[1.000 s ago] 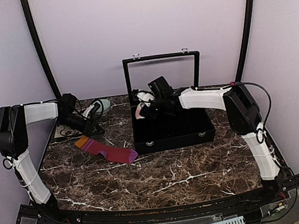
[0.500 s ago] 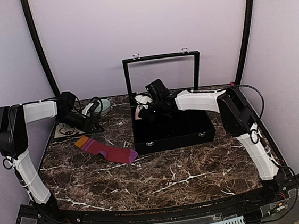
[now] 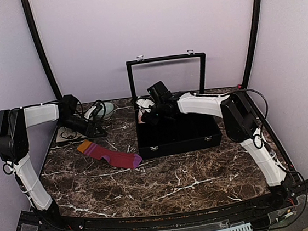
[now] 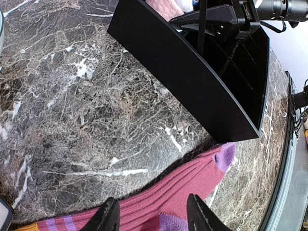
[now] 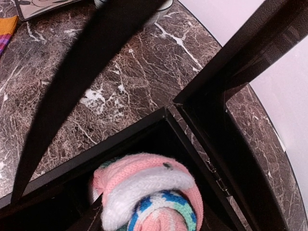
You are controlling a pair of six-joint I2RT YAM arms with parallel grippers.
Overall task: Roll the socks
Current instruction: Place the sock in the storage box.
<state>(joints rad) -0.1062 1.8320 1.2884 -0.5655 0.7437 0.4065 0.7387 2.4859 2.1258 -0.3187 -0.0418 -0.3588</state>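
Observation:
The maroon sock (image 3: 109, 155) with purple stripes and an orange cuff lies flat on the marble, left of the black box (image 3: 178, 136). My left gripper (image 3: 93, 131) hovers over its cuff end. In the left wrist view that gripper (image 4: 154, 219) is open, its fingertips (image 4: 108, 217) straddling the maroon sock (image 4: 192, 180) without closing on it. The salmon-pink sock (image 5: 144, 185), bundled into a roll with white, mint and blue patches, sits between the jaws of my right gripper (image 5: 149, 222) at the box's back left corner (image 5: 166, 113). From above the right gripper (image 3: 147, 114) is inside the box.
The box's lid (image 3: 166, 70) stands upright behind it. A mint bowl (image 3: 105, 108) and a flat card (image 3: 67, 136) sit at the back left, behind my left gripper. The box's front wall (image 4: 192, 77) runs close to the maroon sock's toe.
My right gripper has come down a little over the pink roll inside the box. The left gripper shifted slightly; the maroon sock has not moved.

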